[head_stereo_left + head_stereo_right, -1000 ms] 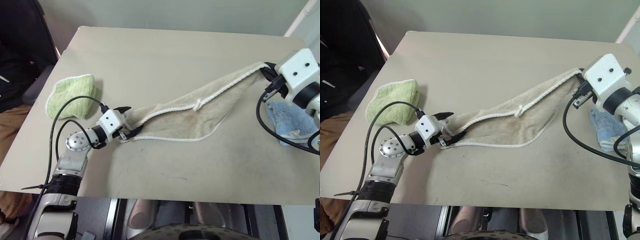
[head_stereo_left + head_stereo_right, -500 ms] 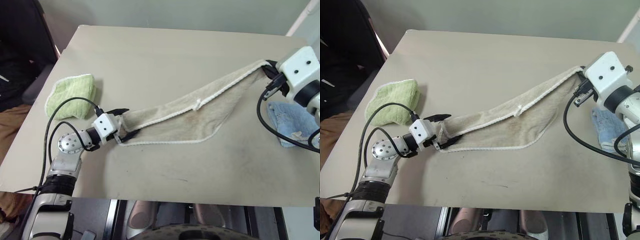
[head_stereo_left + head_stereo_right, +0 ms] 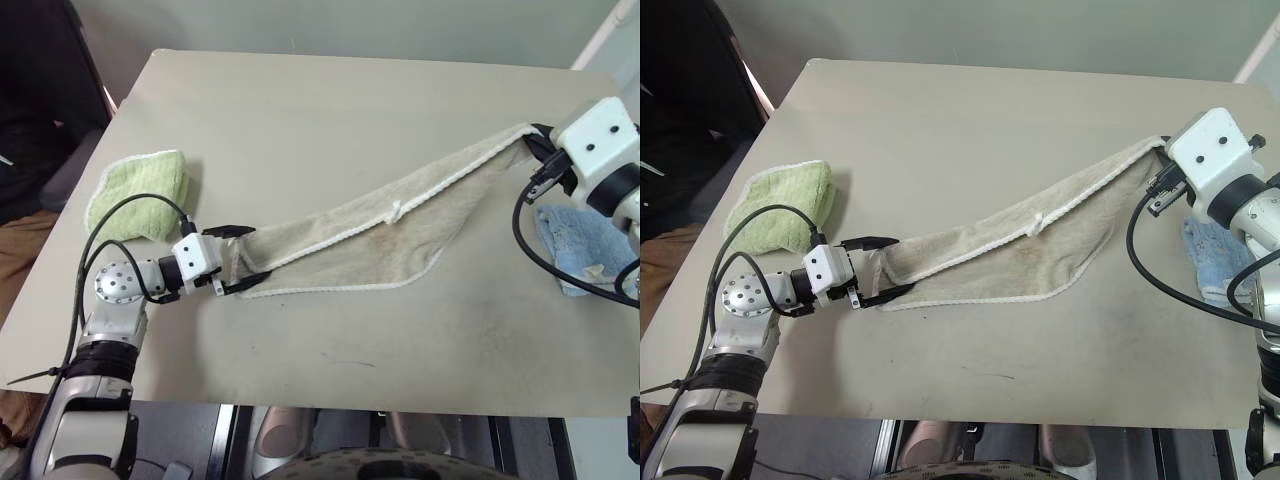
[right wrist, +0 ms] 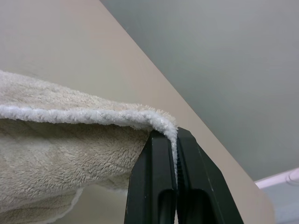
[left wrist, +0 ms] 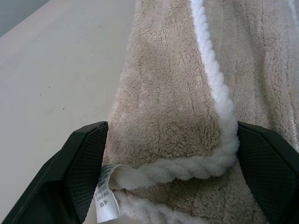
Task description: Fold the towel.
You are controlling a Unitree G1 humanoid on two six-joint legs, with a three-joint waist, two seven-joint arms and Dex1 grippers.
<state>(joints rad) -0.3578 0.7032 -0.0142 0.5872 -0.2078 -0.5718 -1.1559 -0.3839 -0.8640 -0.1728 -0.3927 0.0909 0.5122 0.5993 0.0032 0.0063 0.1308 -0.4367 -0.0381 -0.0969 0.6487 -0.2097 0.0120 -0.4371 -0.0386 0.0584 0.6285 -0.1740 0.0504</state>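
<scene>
The beige towel [image 3: 400, 225] with white corded edging stretches slantwise across the table [image 3: 320, 110], from near left to far right. A small white loop [image 3: 397, 209] shows on its upper edge. My left gripper [image 3: 250, 255] is open, its fingers [image 5: 79, 163] standing wide on either side of the towel's near-left end, where a small printed label [image 5: 106, 196] hangs. My right gripper [image 3: 535, 140] is shut on the towel's far-right corner and holds it raised off the table; the wrist view shows the edging pinched between its fingers [image 4: 156, 168].
A light green cloth [image 3: 140, 190] lies bunched at the table's left edge, behind my left arm. A light blue cloth [image 3: 585, 245] lies at the right edge under my right arm. A person [image 3: 30, 120] sits off the table's left side.
My left hand drew back to the left and turned to point more along the towel. Its fingers stay open around the towel's end. The right gripper has not moved.
</scene>
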